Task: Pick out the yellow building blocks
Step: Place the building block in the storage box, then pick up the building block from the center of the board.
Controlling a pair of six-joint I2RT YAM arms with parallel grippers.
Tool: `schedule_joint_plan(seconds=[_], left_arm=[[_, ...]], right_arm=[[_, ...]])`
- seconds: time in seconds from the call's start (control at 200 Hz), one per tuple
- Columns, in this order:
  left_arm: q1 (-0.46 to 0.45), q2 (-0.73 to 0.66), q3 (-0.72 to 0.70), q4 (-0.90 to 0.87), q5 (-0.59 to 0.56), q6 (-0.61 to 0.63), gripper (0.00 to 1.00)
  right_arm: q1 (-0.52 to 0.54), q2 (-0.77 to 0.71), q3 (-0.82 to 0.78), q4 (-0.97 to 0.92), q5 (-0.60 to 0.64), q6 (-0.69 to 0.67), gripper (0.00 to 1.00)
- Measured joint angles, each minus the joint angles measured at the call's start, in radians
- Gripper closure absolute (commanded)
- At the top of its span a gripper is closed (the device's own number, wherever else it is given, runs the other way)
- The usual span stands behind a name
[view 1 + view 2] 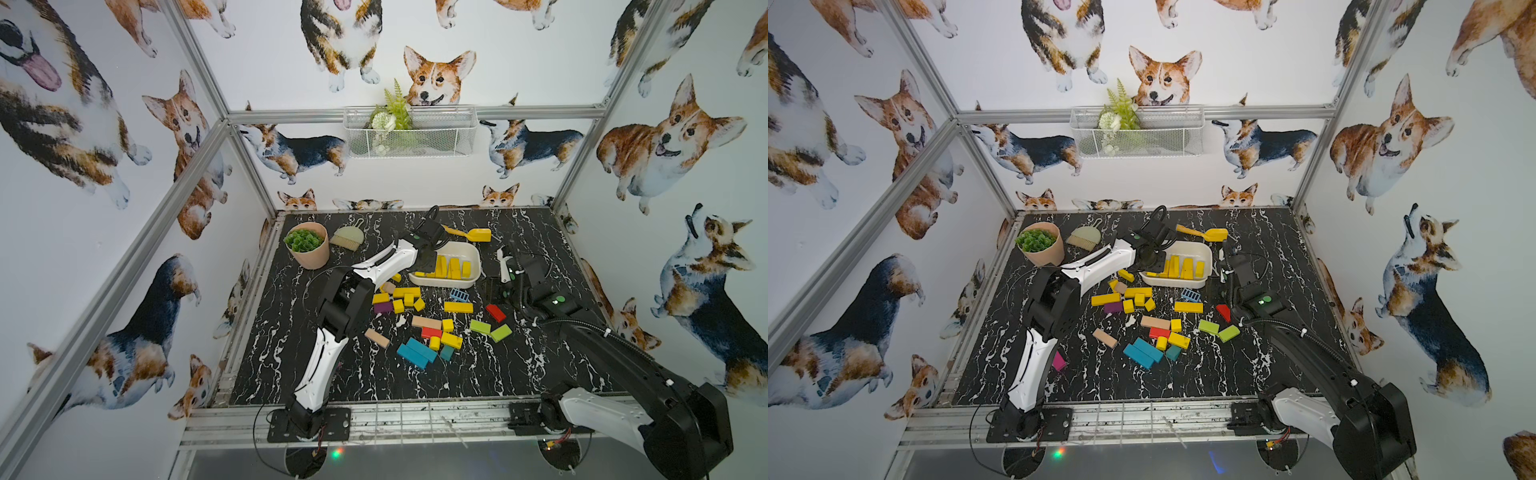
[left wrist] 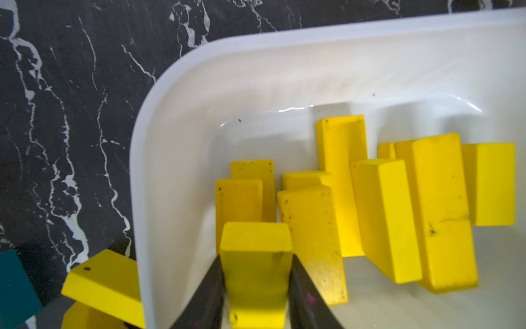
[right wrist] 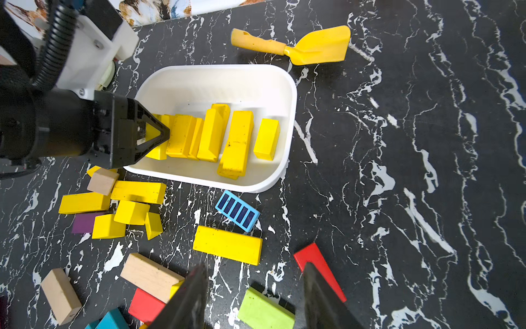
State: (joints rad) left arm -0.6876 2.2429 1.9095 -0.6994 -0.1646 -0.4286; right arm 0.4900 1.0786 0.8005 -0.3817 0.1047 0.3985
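Several yellow building blocks point(image 1: 451, 268) stand packed in a white tray point(image 1: 476, 257) at the back middle of the table. My left gripper point(image 2: 256, 256) reaches into the tray's near-left end, shut on one more yellow block point(image 2: 256, 239); its fingers press both sides, as the right wrist view also shows for the left gripper point(image 3: 159, 134). More yellow blocks lie loose on the table: a cluster point(image 1: 405, 297), a long bar point(image 3: 227, 245) and a few point(image 1: 451, 340) among other colours. My right gripper point(image 3: 253, 266) hovers open over a green block point(image 3: 264, 312), holding nothing.
A yellow plastic shovel point(image 3: 299, 47) lies behind the tray. A potted plant point(image 1: 309, 249) and a brush point(image 1: 348, 239) stand at the back left. Blue point(image 1: 417, 353), red point(image 1: 496, 312), green point(image 1: 500, 332), tan point(image 1: 426, 322) and purple point(image 1: 383, 308) blocks lie mid-table, plus a blue grille piece point(image 1: 459, 295).
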Motion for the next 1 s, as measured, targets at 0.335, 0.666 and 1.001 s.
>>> schedule_joint_plan(seconds=[0.335, 0.666, 1.001], left_arm=[[-0.002, -0.18, -0.056, 0.037, -0.015, 0.026, 0.49], [-0.005, -0.545, -0.452, 0.301, -0.031, 0.015, 0.54], [-0.005, -0.74, -0.821, 0.515, -0.019, -0.093, 0.55]], right_arm=[[0.0, 0.032, 0.033, -0.027, -0.037, -0.005, 0.46], [0.169, 0.156, 0.09, -0.112, -0.099, -0.123, 0.45], [0.286, 0.297, 0.074, -0.15, -0.118, -0.089, 0.36]])
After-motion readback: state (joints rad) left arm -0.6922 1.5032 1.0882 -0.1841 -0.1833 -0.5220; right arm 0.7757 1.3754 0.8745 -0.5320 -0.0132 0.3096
